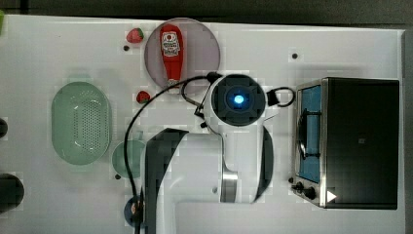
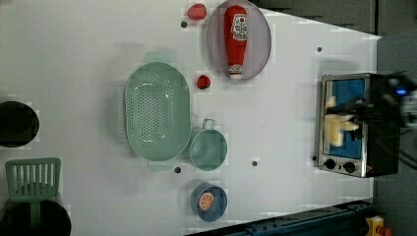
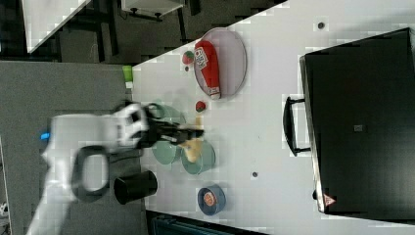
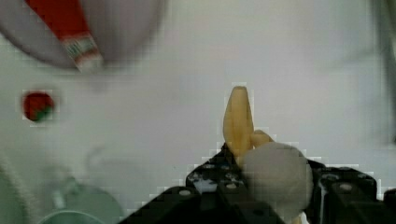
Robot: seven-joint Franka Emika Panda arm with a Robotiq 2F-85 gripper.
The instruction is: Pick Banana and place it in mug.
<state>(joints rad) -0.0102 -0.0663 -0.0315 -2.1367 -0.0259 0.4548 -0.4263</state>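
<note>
Claw (image 4: 261,186) clamped partway on banana (image 4: 239,120), lifted off desk (image 1: 341,48). Banana's long axis sticks out forward past the fingertips. Mug (image 2: 208,150) lies below and off to side of claw, by green basket (image 2: 156,111); carry needed.

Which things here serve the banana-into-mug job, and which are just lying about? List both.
Job:
- banana, held in the end effector
- mug, beside the basket

Lying about:
- green basket
- ketchup bottle on its plate
- two strawberries
- blue dish with orange slice
- toaster oven
</note>
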